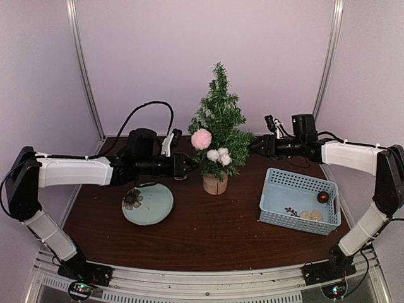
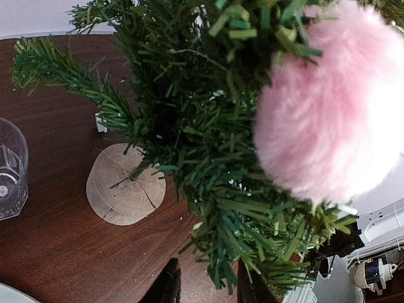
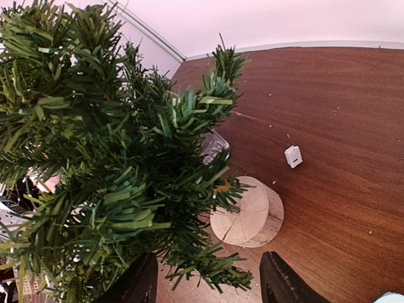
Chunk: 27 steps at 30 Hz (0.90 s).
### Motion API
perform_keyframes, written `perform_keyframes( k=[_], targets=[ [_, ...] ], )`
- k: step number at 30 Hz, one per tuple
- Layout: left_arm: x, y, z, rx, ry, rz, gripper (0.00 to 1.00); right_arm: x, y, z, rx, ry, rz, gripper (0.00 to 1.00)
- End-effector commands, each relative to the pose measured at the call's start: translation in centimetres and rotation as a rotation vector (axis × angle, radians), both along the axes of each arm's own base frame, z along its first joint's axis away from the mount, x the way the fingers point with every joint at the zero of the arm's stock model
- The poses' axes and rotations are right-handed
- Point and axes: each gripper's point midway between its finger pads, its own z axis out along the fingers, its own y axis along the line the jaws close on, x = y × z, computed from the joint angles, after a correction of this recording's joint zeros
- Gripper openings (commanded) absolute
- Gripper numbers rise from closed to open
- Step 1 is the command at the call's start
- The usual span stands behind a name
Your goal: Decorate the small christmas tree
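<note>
The small christmas tree (image 1: 219, 126) stands mid-table on its stump. From above, the left gripper (image 1: 187, 165) and the right gripper (image 1: 255, 145) reach into it from opposite sides. Only the wrist views show their fingers spread apart, branches between them. The left wrist view shows a drinking glass (image 2: 11, 167) near the stump. Only the overhead shows a blue basket (image 1: 300, 183) right of the tree. The table (image 1: 208, 240) is dark wood and the walls pale lilac.

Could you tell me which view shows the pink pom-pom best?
The top external view: the pink pom-pom shows whole there, set among the small christmas tree's branches. The left wrist view shows it large but cropped at the frame edge; in the right wrist view I cannot make it out behind the branches.
</note>
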Motion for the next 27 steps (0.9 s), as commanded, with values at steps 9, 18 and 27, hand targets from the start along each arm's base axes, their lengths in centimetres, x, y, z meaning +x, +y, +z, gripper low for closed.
perform_keyframes(
  k=[9,18,27],
  targets=[
    [1.7,-0.7,2.8,-0.049,-0.073,0.038,0.05,-1.9,2.0,-0.1,0.081,0.024,0.122,0.21],
    [3.0,0.3,2.6,-0.015,-0.071,0.087,0.0,-4.1,2.8,0.1,0.072,0.033,0.129,0.01],
    [5.1,2.0,2.5,0.031,-0.081,0.135,0.0,-6.1,4.2,0.7,0.087,0.027,0.116,0.0]
  ],
)
